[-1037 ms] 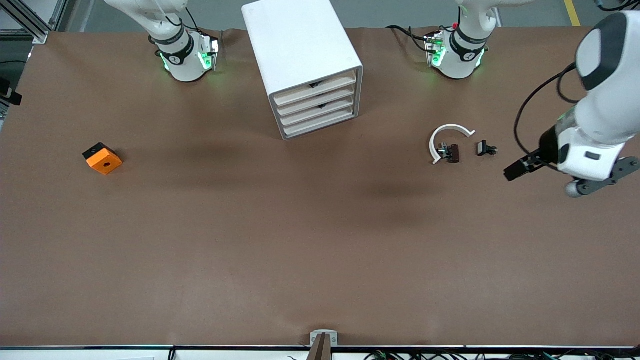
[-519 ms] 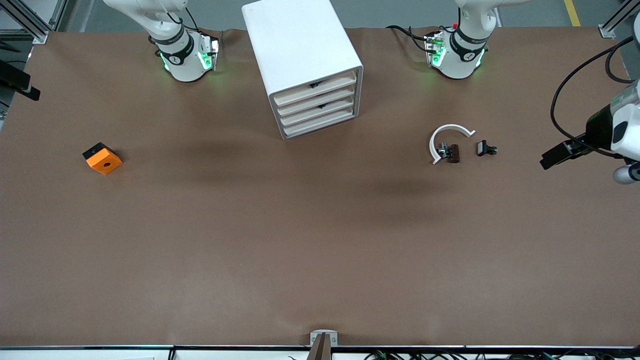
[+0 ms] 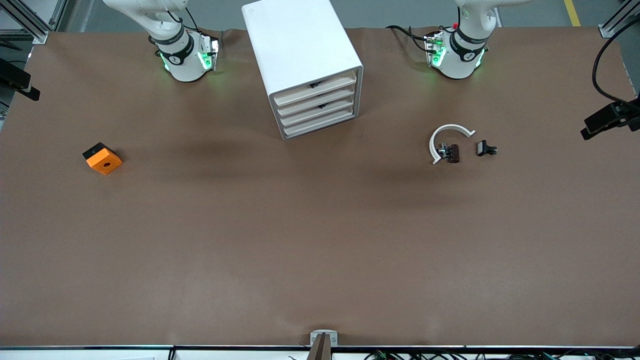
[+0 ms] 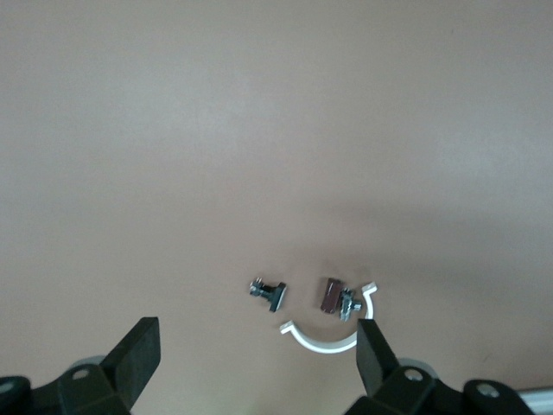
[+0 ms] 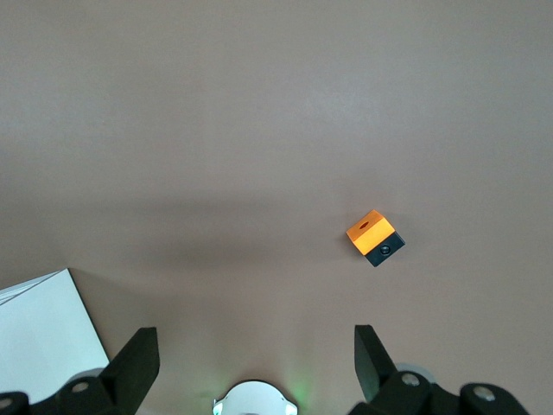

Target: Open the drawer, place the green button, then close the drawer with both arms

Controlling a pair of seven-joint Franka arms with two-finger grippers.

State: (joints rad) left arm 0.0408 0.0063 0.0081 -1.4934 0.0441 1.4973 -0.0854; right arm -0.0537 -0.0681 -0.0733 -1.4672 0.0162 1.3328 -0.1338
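The white cabinet stands between the two arm bases, and all of its cream-fronted drawers are shut. The button is not in view. My left gripper is open and empty, high over the table at the left arm's end, and only a black part of it shows at the front view's edge. My right gripper is open and empty, high over the right arm's end, and shows as a black part at that view's other edge. A corner of the cabinet shows in the right wrist view.
An orange cube with a hole lies toward the right arm's end and also shows in the right wrist view. A white arc with small dark parts lies toward the left arm's end. The arc also shows in the left wrist view.
My left arm has drawn away from the white arc toward its end of the table, nearly out of the front view. The right gripper shifted slightly. The drawers stay shut.
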